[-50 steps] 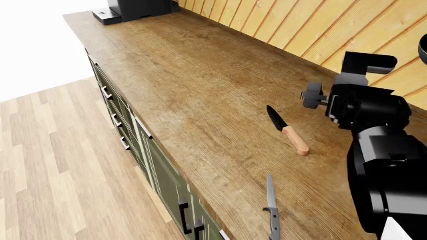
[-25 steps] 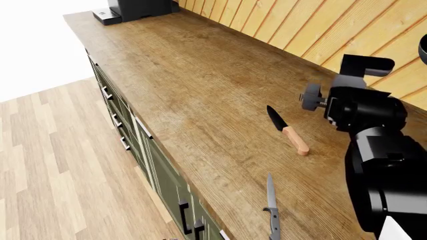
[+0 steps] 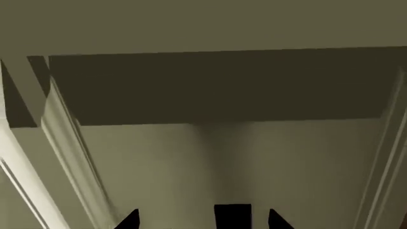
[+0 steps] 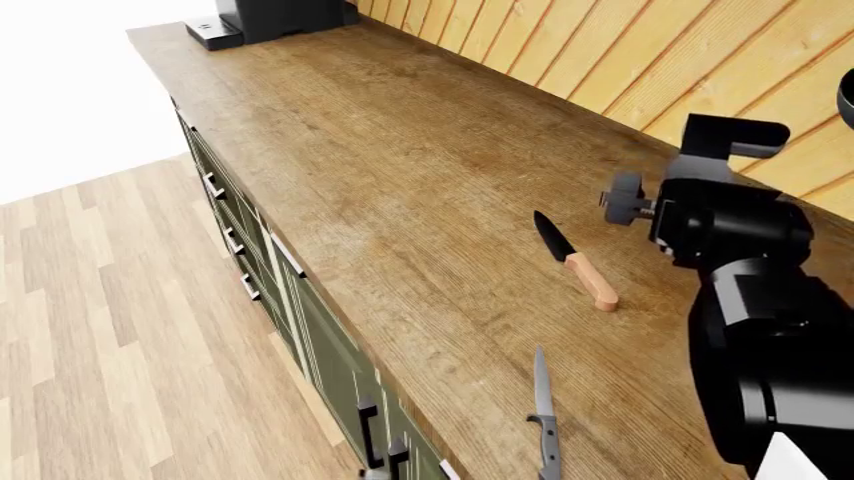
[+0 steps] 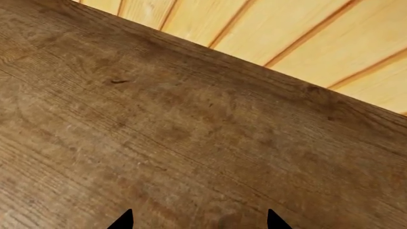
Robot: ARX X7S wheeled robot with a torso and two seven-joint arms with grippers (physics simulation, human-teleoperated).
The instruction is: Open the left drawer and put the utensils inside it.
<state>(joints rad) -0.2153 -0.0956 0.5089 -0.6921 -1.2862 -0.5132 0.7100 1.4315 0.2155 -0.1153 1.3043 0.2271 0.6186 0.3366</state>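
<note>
Wooden tabletop (image 4: pixel 400 180) runs away from you, with both knives lying flat on it near your right arm (image 4: pixel 747 300). Your black-bladed knife (image 4: pixel 575 260), the one with the pale wood handle, rests just beside that arm, blade pointing toward the far end. Nearer the front edge lies the grey knife (image 4: pixel 543 412), well apart from the first. Below the edge you see green cabinet fronts (image 4: pixel 320 350) with black bar handles, all shut from the head view (which one is the left drawer you cannot tell here). Your right hand (image 5: pixel 198 220) hangs over bare wood close to the plank wall (image 5: pixel 267 28), its fingers spread and pinching nothing. Your left hand (image 3: pixel 198 220) faces a sage-green panel (image 3: pixel 241 162) under a dark overhang, very close; its two fingertips stand apart with a black piece showing between them, though you cannot tell whether they touch it.
</note>
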